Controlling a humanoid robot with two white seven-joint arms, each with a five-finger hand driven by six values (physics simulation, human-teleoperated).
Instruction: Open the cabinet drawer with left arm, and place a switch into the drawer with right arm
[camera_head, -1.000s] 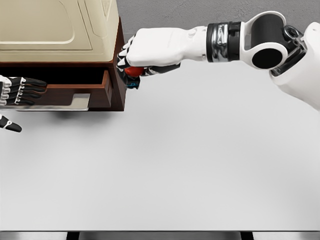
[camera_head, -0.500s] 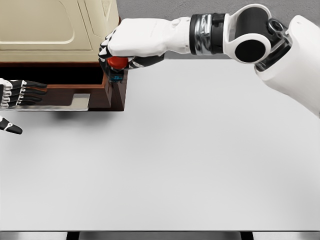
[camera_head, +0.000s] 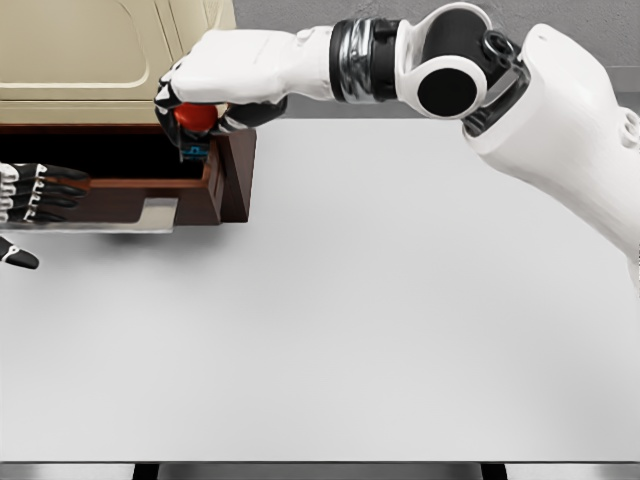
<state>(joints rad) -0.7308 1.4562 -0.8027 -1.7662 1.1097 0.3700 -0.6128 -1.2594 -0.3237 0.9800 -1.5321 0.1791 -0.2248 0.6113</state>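
The cabinet has a cream top and dark brown sides at the upper left. Its drawer is pulled out, with a brown front and a silver handle plate. My right hand is shut on the switch, a red knob on a small blue body, and holds it over the drawer's right end, just inside the side wall. My left hand shows at the left edge beside the drawer front, fingers stretched out flat toward the handle, holding nothing.
The white table stretches out in front of and to the right of the cabinet. My right arm crosses the upper right of the view. The table's front edge runs along the bottom of the picture.
My right hand has carried the switch leftward, from beside the cabinet's right corner to above the open drawer. The left hand has barely shifted.
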